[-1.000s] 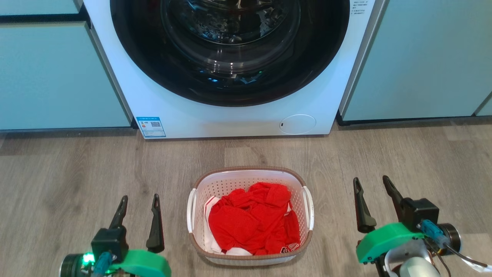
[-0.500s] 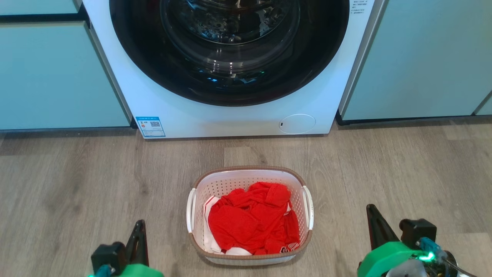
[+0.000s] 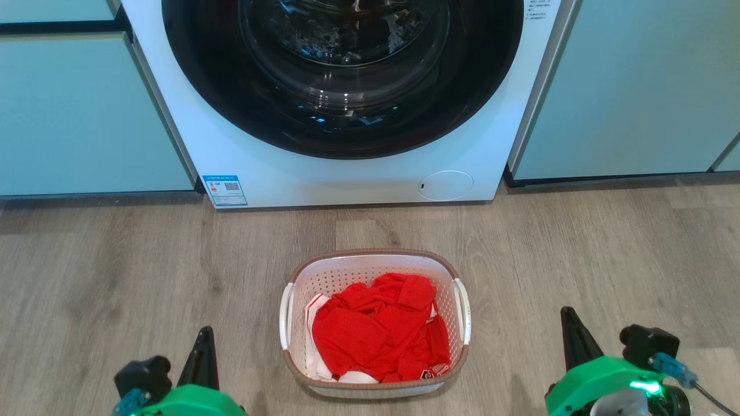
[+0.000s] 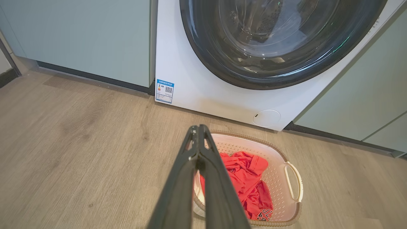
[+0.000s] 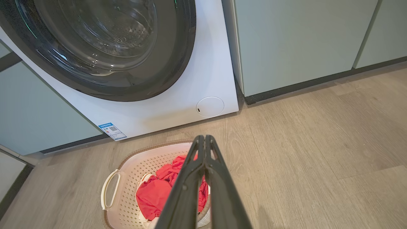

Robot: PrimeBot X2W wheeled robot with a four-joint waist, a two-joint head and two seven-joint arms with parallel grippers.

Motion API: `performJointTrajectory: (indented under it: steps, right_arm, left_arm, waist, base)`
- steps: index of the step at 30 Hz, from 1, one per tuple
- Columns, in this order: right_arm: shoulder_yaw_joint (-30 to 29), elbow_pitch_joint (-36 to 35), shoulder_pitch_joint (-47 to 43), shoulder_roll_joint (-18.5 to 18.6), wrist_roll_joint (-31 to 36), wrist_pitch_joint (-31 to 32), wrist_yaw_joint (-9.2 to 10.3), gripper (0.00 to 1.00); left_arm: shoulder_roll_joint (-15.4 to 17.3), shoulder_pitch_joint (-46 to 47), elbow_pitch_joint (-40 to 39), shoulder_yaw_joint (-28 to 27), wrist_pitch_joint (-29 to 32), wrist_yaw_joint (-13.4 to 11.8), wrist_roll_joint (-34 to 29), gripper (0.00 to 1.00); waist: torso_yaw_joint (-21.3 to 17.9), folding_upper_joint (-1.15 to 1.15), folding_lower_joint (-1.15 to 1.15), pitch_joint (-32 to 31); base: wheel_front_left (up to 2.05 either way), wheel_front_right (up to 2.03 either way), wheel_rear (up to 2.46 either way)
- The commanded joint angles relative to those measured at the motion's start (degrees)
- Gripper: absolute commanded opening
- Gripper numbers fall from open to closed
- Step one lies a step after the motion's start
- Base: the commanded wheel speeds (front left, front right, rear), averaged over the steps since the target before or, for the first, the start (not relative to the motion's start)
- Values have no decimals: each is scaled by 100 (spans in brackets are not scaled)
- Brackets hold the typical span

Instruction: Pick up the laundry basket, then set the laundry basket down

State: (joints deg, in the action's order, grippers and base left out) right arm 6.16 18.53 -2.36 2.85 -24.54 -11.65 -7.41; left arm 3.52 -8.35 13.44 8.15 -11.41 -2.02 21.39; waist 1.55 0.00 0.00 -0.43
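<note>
Head view: left gripper point(image 3: 203, 335) sits low at the left over bare wood floor point(image 3: 104, 260), well apart from the laundry basket point(image 3: 370, 271). In the left wrist view its two fingers meet at the tips, so it is closed, empty and touching nothing. The basket lies to that gripper's right and a little ahead, with its left handle point(image 3: 284, 315) facing that way. The basket stands upright and flat on the floor, centred ahead of the robot and in front of the washing machine point(image 3: 324, 179), with a strip of floor between them. A red garment point(image 3: 376, 332) is bunched inside, with some white cloth point(image 3: 315, 352) under it. The handles are on the robot's left and right, so the handle-to-handle axis runs across the robot, one handle toward each arm. That is probably the long axis too, but foreshortening makes it a loose call. The right handle point(image 3: 461, 312) faces the right gripper point(image 3: 568, 316), which is low at the right and also well apart; the basket lies to its left and slightly ahead. In the right wrist view its fingers are pressed together at the tips and hold nothing. The arms are about equally near, the left marginally closer in the head view. Judgement: a grounded basket with both grippers closed and off it fits either a basket waiting to be lifted or one already put back down, and the pictures don't settle which. Any grip on a handle would need the fingers parted.
</note>
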Motion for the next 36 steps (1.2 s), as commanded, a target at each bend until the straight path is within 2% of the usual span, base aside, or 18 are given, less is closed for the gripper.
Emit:
performJointTrajectory:
  steps: [1, 36]
  right_arm:
    - [-30, -200, 291, 71, -168, 32, -1, 0]
    - [-325, -290, 468, 130, -2437, 528, -3, 0]
  left_arm:
    - [31, 268, -154, -128, 19, 42, 160, 0]
    - [46, 653, -91, -505, 550, 342, 2495, 0]
  waist:
    - [-2, 0, 0, 0]
    - [-52, 0, 0, 21]
  base:
    - [0, 0, 0]
    - [0, 0, 0]
